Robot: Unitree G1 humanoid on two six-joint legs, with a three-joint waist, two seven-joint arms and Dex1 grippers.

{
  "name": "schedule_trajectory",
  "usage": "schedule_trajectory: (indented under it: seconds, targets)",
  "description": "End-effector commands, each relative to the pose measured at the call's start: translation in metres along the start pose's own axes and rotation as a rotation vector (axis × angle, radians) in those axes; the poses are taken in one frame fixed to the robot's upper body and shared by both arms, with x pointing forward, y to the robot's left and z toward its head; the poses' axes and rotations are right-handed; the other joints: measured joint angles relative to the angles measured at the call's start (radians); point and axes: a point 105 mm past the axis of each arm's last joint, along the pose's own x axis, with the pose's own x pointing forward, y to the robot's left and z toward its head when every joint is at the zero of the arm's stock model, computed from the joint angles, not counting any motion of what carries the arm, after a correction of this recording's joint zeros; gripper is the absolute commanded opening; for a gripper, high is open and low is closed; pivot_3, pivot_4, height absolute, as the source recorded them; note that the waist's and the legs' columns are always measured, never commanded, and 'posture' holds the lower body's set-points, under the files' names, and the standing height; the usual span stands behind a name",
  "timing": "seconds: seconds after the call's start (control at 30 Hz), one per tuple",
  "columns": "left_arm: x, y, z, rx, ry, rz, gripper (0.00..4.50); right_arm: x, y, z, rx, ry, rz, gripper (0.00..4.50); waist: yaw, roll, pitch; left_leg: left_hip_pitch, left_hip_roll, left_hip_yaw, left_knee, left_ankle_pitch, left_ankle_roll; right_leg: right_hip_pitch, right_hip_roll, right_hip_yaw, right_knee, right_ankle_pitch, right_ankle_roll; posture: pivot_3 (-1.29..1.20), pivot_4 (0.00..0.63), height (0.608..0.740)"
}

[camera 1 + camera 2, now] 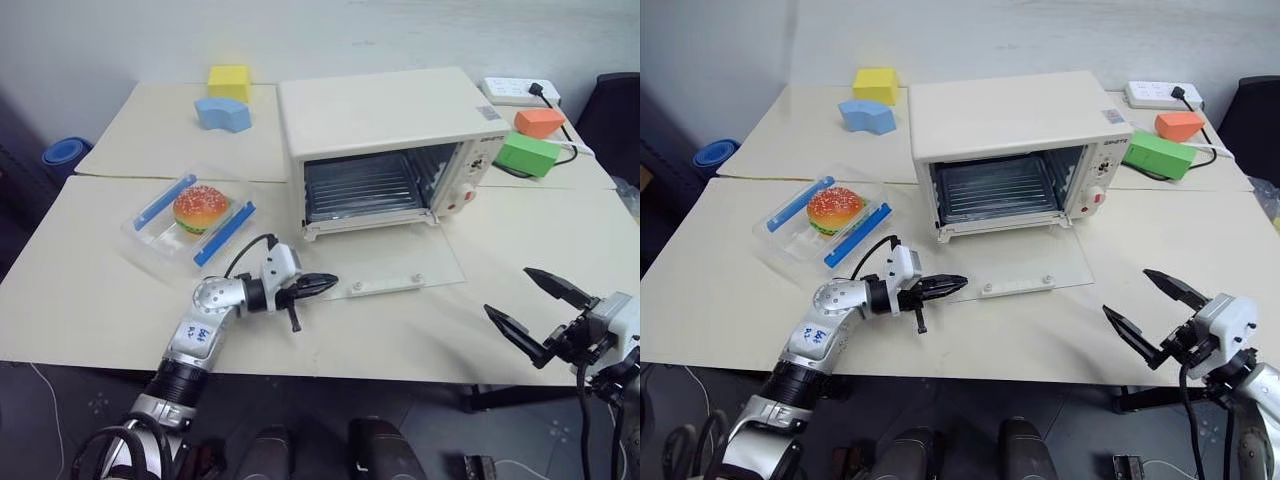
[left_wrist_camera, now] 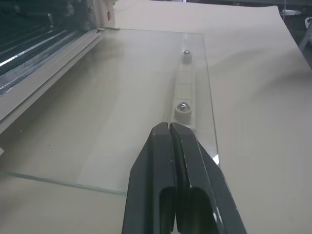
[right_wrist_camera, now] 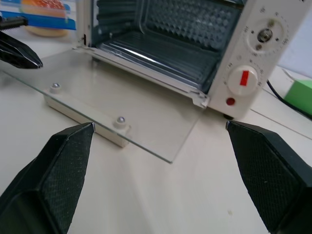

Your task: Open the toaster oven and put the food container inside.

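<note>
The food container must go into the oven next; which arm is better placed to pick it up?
Left, probably. The food container lies on the robot's left, near the shut left gripper at the open door. The right gripper is open but far across the table.

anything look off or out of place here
Nothing stands out. The oven door lies fully open, flat on the table, intact, handle underneath. The container sits closed beside the oven at a slant, burger inside, not yet loaded. The left gripper is shut at the door's edge; the right gripper is open, holding nothing.
</note>
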Motion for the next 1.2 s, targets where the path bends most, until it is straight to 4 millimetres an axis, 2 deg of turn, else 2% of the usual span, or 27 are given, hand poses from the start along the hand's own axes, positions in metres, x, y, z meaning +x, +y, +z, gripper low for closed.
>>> schedule_trajectory:
  seconds: [0.03, 0.1, 0.17, 0.33, 0.43, 0.47, 0.57, 0.63, 0.77, 0.83, 0.9, 0.93, 1.0, 1.2]
  targets:
    - [-0.027, 0.004, 0.031, 0.034, -0.121, 0.058, 1.06, 0.02, 0.015, 0.013, 0.017, -0.078, 0.108, 4.5, -0.003, 0.0, 0.0, 0.0, 0.001, 0.0, 0.0, 0.0, 0.0, 0.0, 0.001, 0.0, 0.0, 0.0, 0.0, 0.0, 0.15, 0.74]
    - [-0.059, 0.01, 0.048, 0.06, -0.182, 0.164, 1.63, 0.033, 0.024, 0.019, 0.023, -0.14, 0.149, 4.5, -0.007, 0.0, 0.0, -0.001, 0.002, -0.001, 0.0, 0.0, -0.001, -0.001, 0.001, 0.0, 0.0, 0.0, 0.0, 0.0, 0.15, 0.74]
    - [-0.095, 0.012, 0.054, 0.057, -0.181, 0.274, 2.15, 0.044, 0.03, 0.023, 0.024, -0.188, 0.178, 4.5, -0.01, 0.0, 0.0, -0.001, 0.003, 0.0, -0.001, 0.0, -0.002, -0.002, 0.002, 0.0, 0.0, 0.0, -0.001, 0.0, 0.15, 0.74]
    - [-0.193, 0.008, 0.043, -0.033, -0.086, 0.647, 3.63, 0.061, 0.04, 0.025, -0.001, -0.245, 0.243, 4.5, -0.004, 0.001, 0.0, -0.001, 0.003, -0.001, -0.002, -0.001, -0.001, -0.001, 0.001, 0.0, -0.002, -0.001, -0.002, 0.0, 0.15, 0.74]
    - [-0.245, 0.0, 0.033, -0.131, -0.07, 0.883, 4.49, 0.069, 0.047, 0.025, -0.024, -0.246, 0.308, 4.5, 0.002, -0.001, 0.0, -0.001, 0.003, -0.001, -0.001, -0.002, 0.001, -0.001, 0.0, -0.001, -0.004, -0.001, -0.002, 0.0, 0.15, 0.74]
    - [-0.255, -0.003, 0.031, -0.161, -0.066, 0.932, 4.49, 0.071, 0.05, 0.024, -0.022, -0.242, 0.328, 4.5, 0.006, -0.001, 0.0, -0.001, 0.003, -0.002, -0.001, -0.003, 0.002, 0.0, -0.001, -0.002, -0.004, -0.001, -0.002, 0.0, 0.15, 0.74]
    - [-0.268, -0.006, 0.029, -0.232, -0.077, 1.008, 4.49, 0.076, 0.053, 0.023, -0.01, -0.242, 0.357, 4.5, 0.016, -0.001, 0.0, -0.001, 0.003, -0.002, -0.001, -0.003, 0.003, 0.001, -0.001, -0.002, -0.005, -0.001, -0.002, 0.0, 0.15, 0.74]
    - [-0.268, -0.005, 0.031, -0.268, -0.098, 1.021, 4.49, 0.079, 0.053, 0.024, -0.017, -0.247, 0.366, 4.5, 0.021, -0.001, 0.0, -0.001, 0.003, -0.002, -0.001, -0.003, 0.003, 0.001, -0.002, -0.002, -0.005, -0.001, -0.002, 0.0, 0.15, 0.74]
    - [-0.265, 0.018, 0.031, -0.438, -0.052, 1.132, 4.49, 0.082, 0.048, 0.025, -0.035, -0.242, 0.357, 4.5, 0.021, -0.001, 0.0, -0.001, 0.003, -0.004, -0.001, -0.003, 0.003, 0.001, -0.001, -0.003, -0.004, -0.001, -0.002, 0.0, 0.15, 0.74]
    - [-0.255, 0.033, 0.039, -0.537, -0.064, 1.119, 4.49, 0.082, 0.046, 0.026, -0.044, -0.233, 0.359, 4.5, 0.022, -0.001, 0.0, -0.001, 0.003, -0.004, -0.001, -0.003, 0.002, 0.0, -0.001, -0.003, -0.003, -0.001, -0.002, 0.0, 0.15, 0.74]
    - [-0.238, 0.047, 0.055, -0.616, -0.13, 1.047, 4.49, 0.08, 0.044, 0.027, -0.058, -0.227, 0.353, 4.5, 0.02, -0.001, 0.0, -0.002, 0.002, -0.005, -0.001, -0.003, 0.002, 0.0, -0.001, -0.004, -0.003, -0.001, -0.002, 0.0, 0.15, 0.74]
    - [-0.232, 0.052, 0.055, -0.665, -0.129, 1.037, 4.49, 0.08, 0.043, 0.027, -0.063, -0.227, 0.344, 4.5, 0.02, -0.001, 0.0, -0.001, 0.002, -0.004, -0.001, -0.003, 0.002, 0.0, -0.001, -0.003, -0.002, -0.001, -0.002, 0.0, 0.15, 0.74]
    - [-0.23, 0.061, 0.041, -0.787, -0.051, 1.089, 4.49, 0.08, 0.04, 0.028, -0.074, -0.229, 0.328, 4.5, 0.015, -0.001, 0.0, -0.002, 0.002, -0.004, -0.001, -0.003, 0.001, -0.001, -0.002, -0.003, -0.002, -0.001, -0.002, 0.0, 0.15, 0.74]
    - [-0.23, 0.084, 0.018, -0.966, 0.051, 1.239, 4.49, 0.073, 0.039, 0.026, -0.083, -0.215, 0.287, 4.5, -0.005, -0.002, 0.0, -0.002, 0.001, -0.004, -0.001, 0.0, -0.005, -0.003, 0.0, -0.002, 0.0, -0.001, -0.002, 0.0, 0.15, 0.74]
